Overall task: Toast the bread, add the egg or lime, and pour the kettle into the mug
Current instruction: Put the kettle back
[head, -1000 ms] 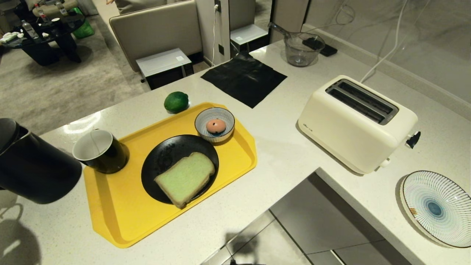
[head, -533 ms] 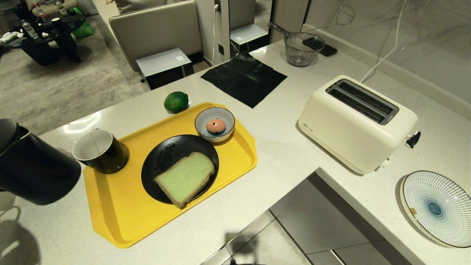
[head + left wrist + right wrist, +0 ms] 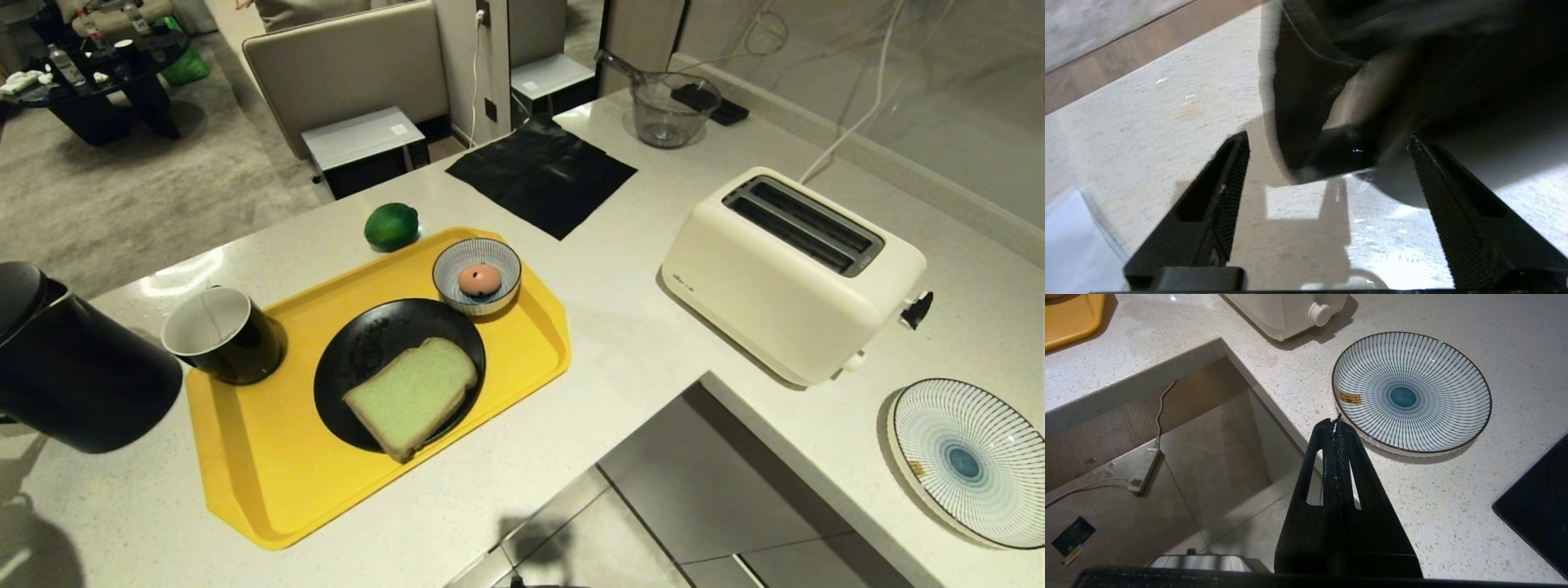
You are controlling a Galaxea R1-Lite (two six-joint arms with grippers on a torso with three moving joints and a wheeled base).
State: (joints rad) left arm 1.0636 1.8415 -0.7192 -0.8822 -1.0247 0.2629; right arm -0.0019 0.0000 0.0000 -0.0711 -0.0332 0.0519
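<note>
- The left gripper (image 3: 1327,143), jaws spread wide and grasping nothing, sits just behind the handle of the tall matte black kettle (image 3: 77,376), which stands on the pale speckled counter (image 3: 637,343) by the tray's left end, probably set down within pouring reach.
- The right gripper (image 3: 1337,424), fingers clenched together and empty, hangs parked near the blue-striped plate (image 3: 1411,392).
- On the yellow plastic tray (image 3: 269,482), the glossy black mug (image 3: 222,335) stands nearest the kettle; the green-crumbed bread slice (image 3: 411,396) lies on the round black plate (image 3: 363,343).
- The salmon-pink egg (image 3: 479,280) is cradled in the small striped bowl (image 3: 454,260).
- The dark-green lime (image 3: 391,226) rests beyond the tray.
- The cream two-slot toaster (image 3: 788,273) stands empty.
</note>
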